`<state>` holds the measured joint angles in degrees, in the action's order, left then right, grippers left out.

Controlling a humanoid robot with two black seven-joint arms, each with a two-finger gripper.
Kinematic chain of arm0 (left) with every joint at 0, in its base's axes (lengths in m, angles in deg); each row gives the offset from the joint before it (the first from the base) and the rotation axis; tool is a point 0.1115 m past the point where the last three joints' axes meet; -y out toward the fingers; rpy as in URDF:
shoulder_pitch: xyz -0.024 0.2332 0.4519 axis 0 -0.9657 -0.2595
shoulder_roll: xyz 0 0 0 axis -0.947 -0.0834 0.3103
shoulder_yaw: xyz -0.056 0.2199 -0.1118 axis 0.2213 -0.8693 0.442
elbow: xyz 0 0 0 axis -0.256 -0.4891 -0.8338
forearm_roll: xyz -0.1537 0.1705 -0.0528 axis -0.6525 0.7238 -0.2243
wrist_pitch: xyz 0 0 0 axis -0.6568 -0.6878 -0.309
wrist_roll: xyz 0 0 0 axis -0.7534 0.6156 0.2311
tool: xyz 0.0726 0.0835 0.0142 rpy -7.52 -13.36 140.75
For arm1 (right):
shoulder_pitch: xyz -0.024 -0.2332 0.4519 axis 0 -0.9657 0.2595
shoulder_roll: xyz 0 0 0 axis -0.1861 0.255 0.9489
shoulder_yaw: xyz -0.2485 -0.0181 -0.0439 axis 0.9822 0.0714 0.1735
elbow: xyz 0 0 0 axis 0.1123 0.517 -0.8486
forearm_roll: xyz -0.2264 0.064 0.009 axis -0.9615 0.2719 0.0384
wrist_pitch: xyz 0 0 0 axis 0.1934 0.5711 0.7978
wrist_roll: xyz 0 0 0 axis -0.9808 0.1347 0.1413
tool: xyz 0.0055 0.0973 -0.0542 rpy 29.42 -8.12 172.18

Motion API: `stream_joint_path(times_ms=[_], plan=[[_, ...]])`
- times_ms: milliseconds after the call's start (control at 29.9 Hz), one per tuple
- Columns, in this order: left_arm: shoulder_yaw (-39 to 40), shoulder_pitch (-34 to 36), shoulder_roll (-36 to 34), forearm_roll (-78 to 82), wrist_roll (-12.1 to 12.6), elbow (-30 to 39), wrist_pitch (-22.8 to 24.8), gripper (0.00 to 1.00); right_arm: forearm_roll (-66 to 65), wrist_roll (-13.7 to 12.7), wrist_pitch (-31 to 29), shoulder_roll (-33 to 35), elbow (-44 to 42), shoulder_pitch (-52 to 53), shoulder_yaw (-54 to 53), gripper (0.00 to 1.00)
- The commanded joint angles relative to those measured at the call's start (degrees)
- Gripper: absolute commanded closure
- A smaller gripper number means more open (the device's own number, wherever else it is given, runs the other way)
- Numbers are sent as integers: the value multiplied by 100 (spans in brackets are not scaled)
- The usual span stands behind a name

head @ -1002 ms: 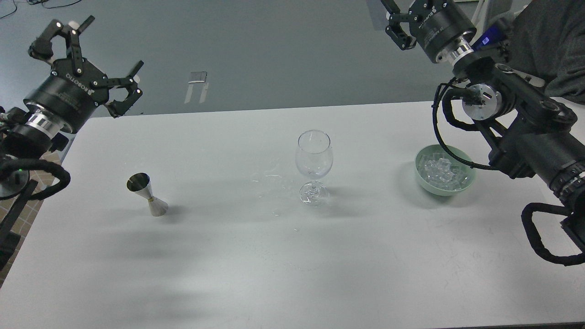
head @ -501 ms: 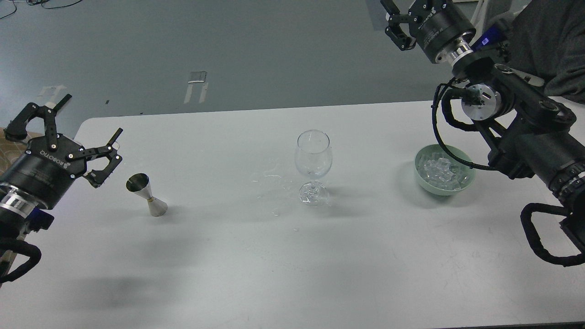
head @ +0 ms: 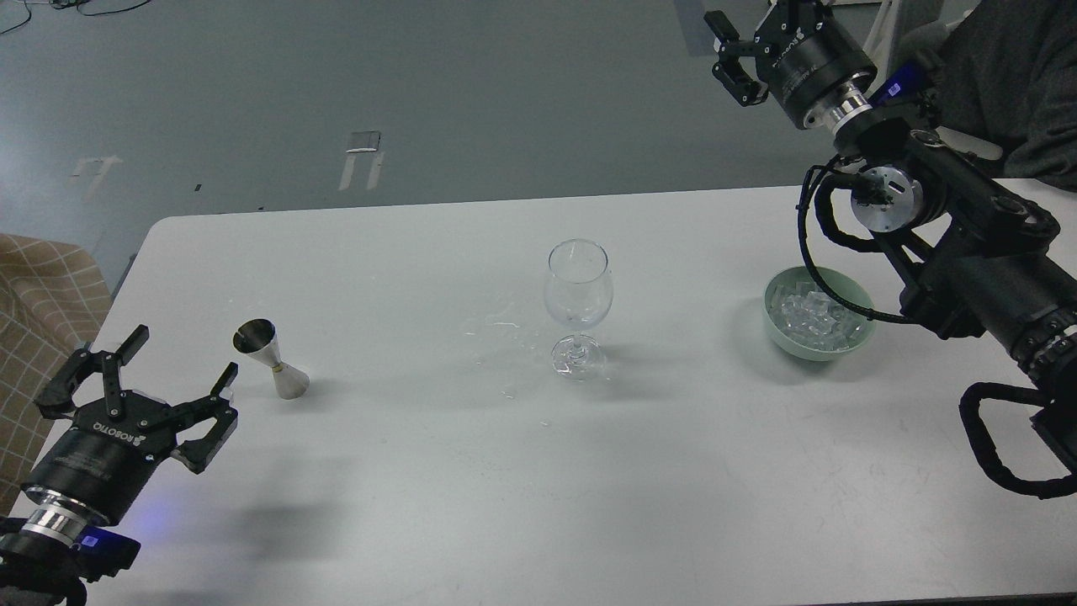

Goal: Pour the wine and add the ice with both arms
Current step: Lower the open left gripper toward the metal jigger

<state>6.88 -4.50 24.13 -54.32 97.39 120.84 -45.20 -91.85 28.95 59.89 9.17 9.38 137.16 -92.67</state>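
A steel jigger (head: 269, 359) stands on the white table (head: 437, 471) at the left. I cannot make out clear wine inside it. An upright wine glass (head: 577, 295) stands mid-table. A pale green bowl (head: 778, 332) holding ice (head: 812, 316) sits at the right. My left gripper (head: 181, 358) is open and empty, low at the table's front left, just left of and nearer than the jigger. My right gripper (head: 740, 34) is high at the top right, beyond the bowl, with one splayed finger showing and the other cut off by the frame edge.
Clear wet splashes (head: 505, 324) lie on the table left of the glass. A person in dark grey (head: 1010, 76) sits at the far right behind my right arm. A checked brown cloth (head: 50, 286) lies off the table's left edge.
My left gripper has dropped from high at the upper left to the table's front left, staying open. My right gripper has shifted slightly. Jigger, glass and bowl have not moved.
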Motion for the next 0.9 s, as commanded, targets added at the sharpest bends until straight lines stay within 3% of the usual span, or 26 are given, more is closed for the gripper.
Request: stream_joint_path(times_ms=[0,200,468,869], plan=[[58,-119,378,1,121,57,-118,5,1,0,0,-8,1,-15,6,0],[-21,-32,712,80,147,57,-592,4,1,0,-1,-8,1,-94,-3,0],[-3,460,1072,493,139,-39,-1691,4,1,0,8,1,1,-102,6,0],[-21,952,1591,879,103,-548,-1727,3,-8,0,26,-26,1,-146,6,0]])
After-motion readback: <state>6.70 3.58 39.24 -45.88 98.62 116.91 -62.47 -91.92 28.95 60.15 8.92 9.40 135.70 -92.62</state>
